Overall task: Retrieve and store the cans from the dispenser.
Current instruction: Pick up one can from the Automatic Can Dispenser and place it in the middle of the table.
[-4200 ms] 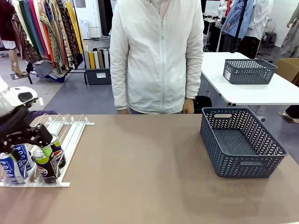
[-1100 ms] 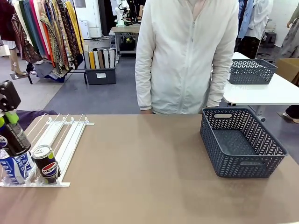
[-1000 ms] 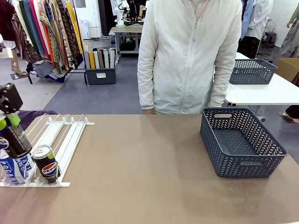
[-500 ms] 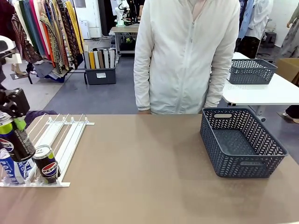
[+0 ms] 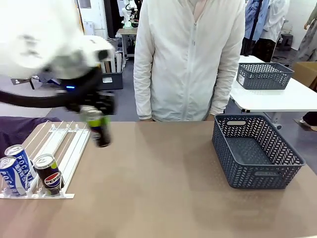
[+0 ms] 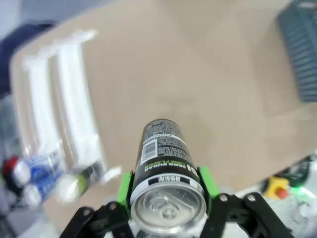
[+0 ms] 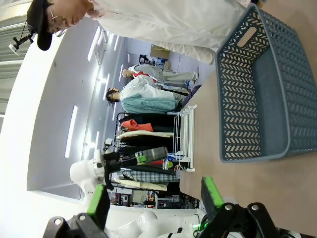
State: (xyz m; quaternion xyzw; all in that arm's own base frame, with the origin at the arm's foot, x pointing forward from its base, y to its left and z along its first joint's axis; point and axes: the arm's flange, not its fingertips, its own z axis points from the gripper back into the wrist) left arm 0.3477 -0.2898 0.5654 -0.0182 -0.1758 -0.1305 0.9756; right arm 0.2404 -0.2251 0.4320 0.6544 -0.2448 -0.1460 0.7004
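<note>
My left gripper is shut on a black-and-green can, held tilted in the air just past the right far corner of the white dispenser. In the left wrist view the same can sits between the green pads, silver top toward the camera. Two blue Pocari cans and a black Pepsi can stand at the dispenser's near end. My right gripper is open and holds nothing; beyond it lies the basket.
A dark grey perforated basket stands on the table's right side. A person in a white jacket stands at the far edge, hands down. Bare brown tabletop lies between the dispenser and the basket. A white table with another basket stands farther off.
My left arm has swung fast to the right with the black-and-green can, from above the dispenser's left lanes to beyond its right far corner. The person has shifted slightly left.
</note>
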